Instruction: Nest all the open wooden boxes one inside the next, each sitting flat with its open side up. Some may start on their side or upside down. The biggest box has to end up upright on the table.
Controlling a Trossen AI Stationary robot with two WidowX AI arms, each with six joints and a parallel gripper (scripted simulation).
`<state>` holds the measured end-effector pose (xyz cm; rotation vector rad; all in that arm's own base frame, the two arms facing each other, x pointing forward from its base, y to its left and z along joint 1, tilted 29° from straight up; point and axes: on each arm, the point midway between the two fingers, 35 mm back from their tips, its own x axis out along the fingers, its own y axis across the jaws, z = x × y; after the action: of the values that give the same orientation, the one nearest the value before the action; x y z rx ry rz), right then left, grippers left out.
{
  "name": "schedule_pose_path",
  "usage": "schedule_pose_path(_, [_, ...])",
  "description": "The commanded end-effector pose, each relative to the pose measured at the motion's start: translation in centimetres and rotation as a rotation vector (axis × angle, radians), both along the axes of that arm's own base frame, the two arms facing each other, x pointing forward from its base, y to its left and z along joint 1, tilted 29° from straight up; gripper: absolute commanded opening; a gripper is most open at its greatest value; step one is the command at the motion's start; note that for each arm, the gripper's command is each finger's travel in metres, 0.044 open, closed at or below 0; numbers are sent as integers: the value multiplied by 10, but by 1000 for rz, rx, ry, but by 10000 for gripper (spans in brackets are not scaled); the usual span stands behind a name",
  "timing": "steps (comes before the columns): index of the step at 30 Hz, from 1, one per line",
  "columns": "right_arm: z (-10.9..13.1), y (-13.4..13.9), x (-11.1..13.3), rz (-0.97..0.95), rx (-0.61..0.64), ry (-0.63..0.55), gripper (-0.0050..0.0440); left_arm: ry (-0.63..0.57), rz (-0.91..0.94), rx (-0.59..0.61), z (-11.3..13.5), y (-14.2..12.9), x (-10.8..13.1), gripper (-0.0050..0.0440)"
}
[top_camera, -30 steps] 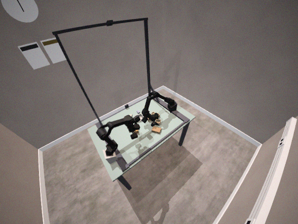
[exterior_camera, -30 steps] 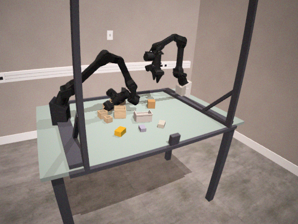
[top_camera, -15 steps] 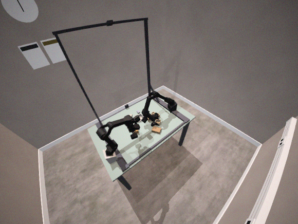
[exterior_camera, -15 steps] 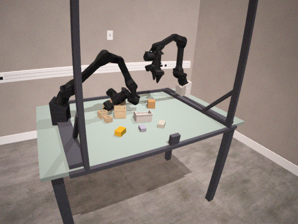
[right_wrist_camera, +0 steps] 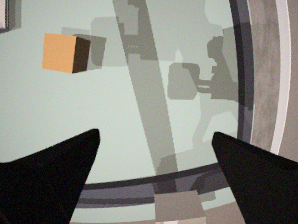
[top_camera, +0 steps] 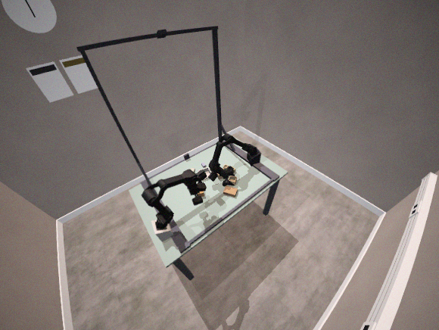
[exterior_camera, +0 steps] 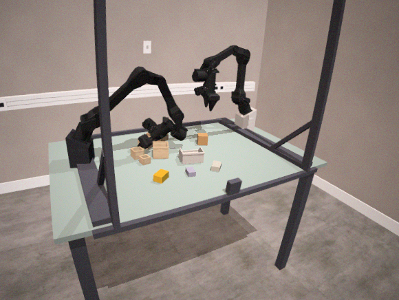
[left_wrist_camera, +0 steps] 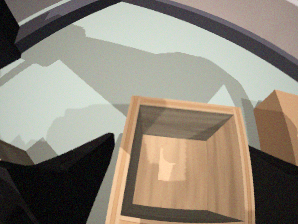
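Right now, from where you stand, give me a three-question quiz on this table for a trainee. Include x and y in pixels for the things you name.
1. True or false: the right hand [top_camera: 200,186] [exterior_camera: 209,109] [right_wrist_camera: 157,137] is shut on a block.
2. The pale bin [top_camera: 206,172] [exterior_camera: 192,157] [right_wrist_camera: 3,14] has its opening facing: (a) up, (b) down, (c) sideways.
3. Fill in: in the exterior view, the lavender block [top_camera: 203,165] [exterior_camera: 190,172] lies between the cream block [top_camera: 192,169] [exterior_camera: 216,166] and the ____ block.

Key: 1 false; 2 a; 3 yellow.

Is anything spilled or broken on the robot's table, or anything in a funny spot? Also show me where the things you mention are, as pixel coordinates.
Nothing looks spilled or broken. One odd thing: the smallest wooden box [exterior_camera: 144,161] sits outside the bigger box [exterior_camera: 160,153], though they should be nested.
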<state>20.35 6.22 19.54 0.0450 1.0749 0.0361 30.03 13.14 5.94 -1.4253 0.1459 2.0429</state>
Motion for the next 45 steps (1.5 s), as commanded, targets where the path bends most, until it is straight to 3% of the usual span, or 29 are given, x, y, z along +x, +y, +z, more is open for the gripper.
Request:
schedule_pose_path(1, [5,-1,0,-8,8,-17,400,-14,3,5,4,1,2,400])
schedule_pose_path(9, [5,-1,0,-8,8,-17,400,-179,-49,-107,22,3,-9,400])
schedule_pose_path(15, [5,-1,0,-8,8,-17,400,-208,-59,-129,25,4,-11,400])
schedule_pose_path(20, [5,-1,0,-8,8,-17,400,-346,-107,-223,39,5,-20,400])
schedule_pose_path(34, [5,-1,0,-8,8,-17,400,-552,-179,-368,59,8,-32,400])
schedule_pose_path(39, [5,-1,0,-8,8,-17,400,-697,-230,-464,74,10,-41,400])
schedule_pose_path(45, [5,-1,0,-8,8,-17,400,-699,-229,-468,74,11,-40,400])
